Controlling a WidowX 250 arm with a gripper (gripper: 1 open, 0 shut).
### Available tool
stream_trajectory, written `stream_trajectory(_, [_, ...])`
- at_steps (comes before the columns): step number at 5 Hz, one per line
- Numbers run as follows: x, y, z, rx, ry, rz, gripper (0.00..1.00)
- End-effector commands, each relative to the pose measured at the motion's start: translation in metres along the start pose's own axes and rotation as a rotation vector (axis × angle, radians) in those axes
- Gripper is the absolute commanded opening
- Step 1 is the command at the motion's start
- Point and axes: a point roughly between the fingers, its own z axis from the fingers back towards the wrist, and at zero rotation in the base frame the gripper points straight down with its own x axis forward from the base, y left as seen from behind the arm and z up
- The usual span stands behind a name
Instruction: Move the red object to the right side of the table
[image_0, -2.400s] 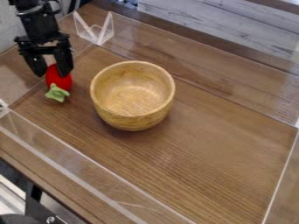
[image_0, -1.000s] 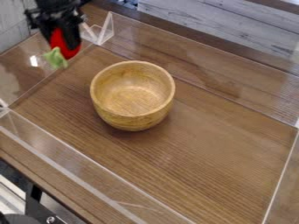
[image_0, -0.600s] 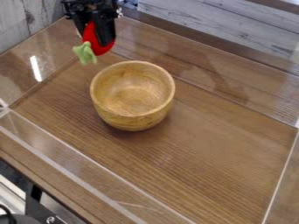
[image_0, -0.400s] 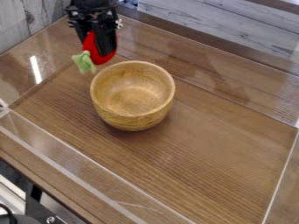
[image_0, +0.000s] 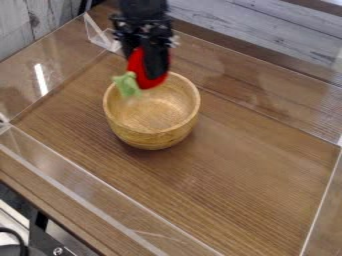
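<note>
Only one view is given. The camera sits high, outside one corner of the table (image_0: 227, 190), and looks down at a steep slant across the wooden top, so the table's edges run diagonally through the picture. It stands fairly close: the tabletop fills nearly the whole frame, and its clear low walls (image_0: 54, 165) are cut off at the lower left and right. The wooden bowl (image_0: 152, 110) lies a little above and left of the picture's middle. The arm enters from the top edge, its upper part out of frame. A pale plank wall (image_0: 267, 22) crosses the top right, beyond the table.
</note>
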Motion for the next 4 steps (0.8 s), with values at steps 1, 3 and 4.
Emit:
stream_trajectory(1, [0.001, -0.037, 0.007, 0.018, -0.061, 0.028, 0.00])
stream_trajectory(3, [-0.004, -0.082, -0.010, 0.023, -0.068, 0.070, 0.00])
stream_trajectory(4, [-0.009, -0.089, -0.025, 0.029, -0.061, 0.081, 0.00])
